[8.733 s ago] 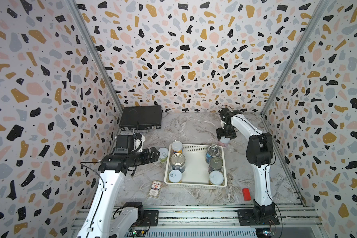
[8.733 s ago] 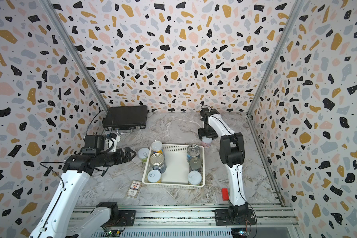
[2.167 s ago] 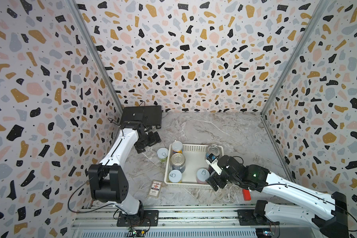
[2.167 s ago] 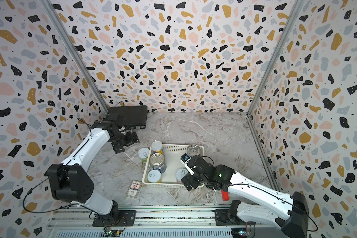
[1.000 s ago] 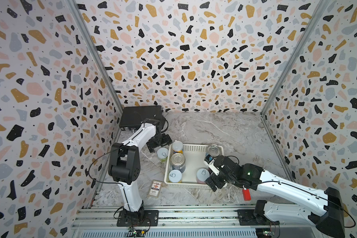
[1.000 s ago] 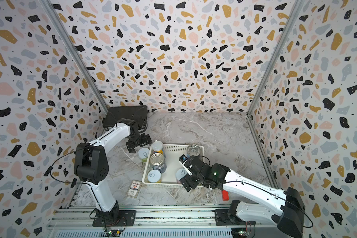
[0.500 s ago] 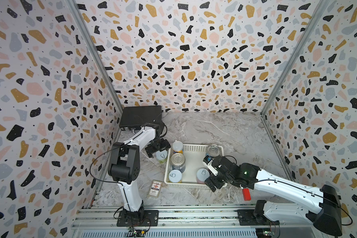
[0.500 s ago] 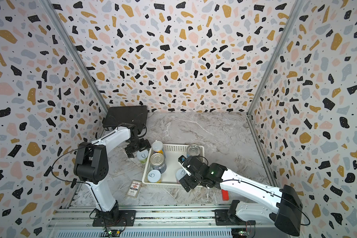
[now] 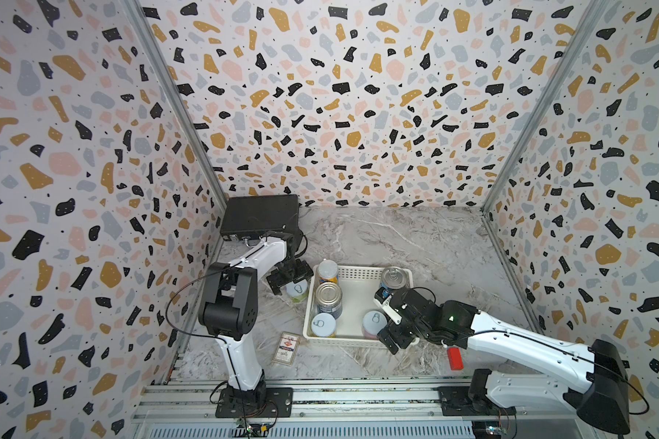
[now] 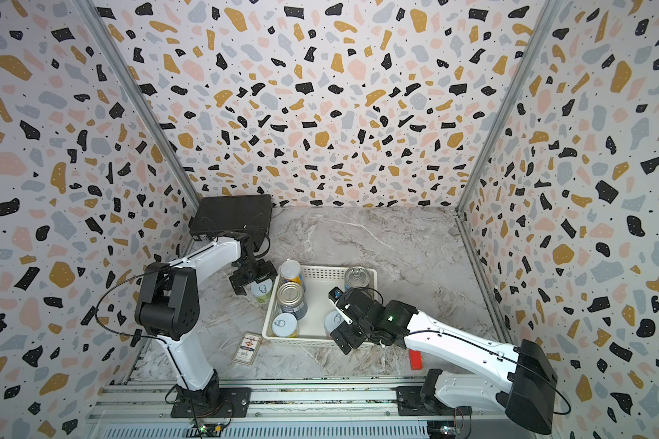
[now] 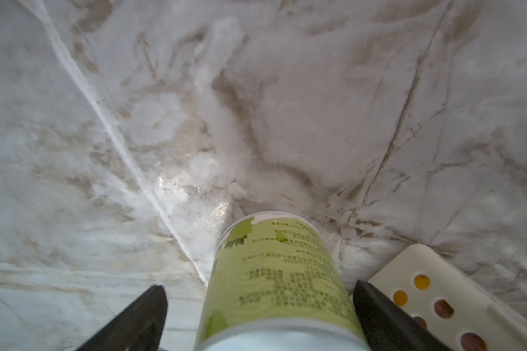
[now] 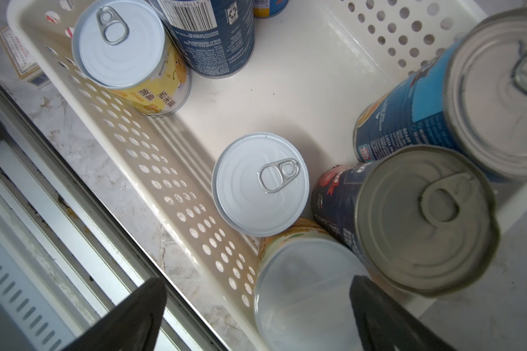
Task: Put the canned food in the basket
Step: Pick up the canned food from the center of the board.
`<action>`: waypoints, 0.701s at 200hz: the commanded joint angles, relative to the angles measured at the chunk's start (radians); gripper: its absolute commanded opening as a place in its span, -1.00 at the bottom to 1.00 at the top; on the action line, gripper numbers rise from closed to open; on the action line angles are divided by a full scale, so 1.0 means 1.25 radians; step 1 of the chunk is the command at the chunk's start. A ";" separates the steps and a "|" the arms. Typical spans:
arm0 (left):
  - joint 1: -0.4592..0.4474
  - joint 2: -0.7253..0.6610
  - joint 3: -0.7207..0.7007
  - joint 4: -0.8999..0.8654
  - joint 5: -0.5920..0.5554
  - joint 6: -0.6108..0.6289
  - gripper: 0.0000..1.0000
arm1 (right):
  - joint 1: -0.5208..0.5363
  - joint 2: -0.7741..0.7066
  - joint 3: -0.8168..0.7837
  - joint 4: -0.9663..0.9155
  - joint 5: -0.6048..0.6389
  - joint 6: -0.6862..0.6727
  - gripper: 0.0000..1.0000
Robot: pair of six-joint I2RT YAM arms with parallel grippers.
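Observation:
A green-labelled can (image 11: 274,282) with a pale top (image 9: 296,290) stands on the marble just outside the left wall of the white perforated basket (image 9: 354,270). My left gripper (image 9: 292,279) (image 11: 256,316) is down around it, open. One finger is against the label and a gap shows on the other side. Several cans stand in the basket (image 12: 165,170): a yellow one (image 12: 125,54), a pale-topped one (image 12: 260,184) and blue tins (image 12: 484,100). My right gripper (image 9: 387,321) (image 12: 256,316) hovers open over the near right corner, above a pale-topped can (image 12: 305,291), holding nothing.
A black briefcase (image 9: 259,218) lies at the far left behind the left arm. A flat card box (image 9: 286,347) lies near the basket's front left corner. A small red block (image 9: 454,358) sits by the right arm. The metal rail (image 12: 82,243) runs along the front edge.
My left gripper has come forward and down around the green-labelled can, and its jaws are still open. The right gripper has moved over to the basket's near right corner.

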 commanded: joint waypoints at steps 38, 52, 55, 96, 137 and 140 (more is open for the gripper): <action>-0.015 -0.042 0.008 -0.031 -0.010 0.008 0.26 | 0.000 -0.008 0.011 -0.005 -0.006 0.008 1.00; -0.014 -0.050 0.018 -0.049 -0.019 0.008 0.27 | 0.000 -0.006 0.010 -0.006 -0.004 0.008 1.00; -0.014 -0.051 0.022 -0.054 -0.021 0.009 0.26 | 0.001 -0.006 0.010 -0.006 -0.004 0.008 1.00; -0.004 -0.090 0.063 -0.113 -0.024 0.017 0.26 | 0.000 -0.013 0.010 -0.008 0.005 0.008 1.00; 0.022 -0.175 0.088 -0.164 -0.043 0.035 0.26 | 0.001 -0.022 0.008 -0.007 0.002 0.009 1.00; 0.023 -0.181 0.090 -0.167 -0.042 0.036 0.26 | 0.000 -0.021 0.008 -0.006 0.002 0.010 1.00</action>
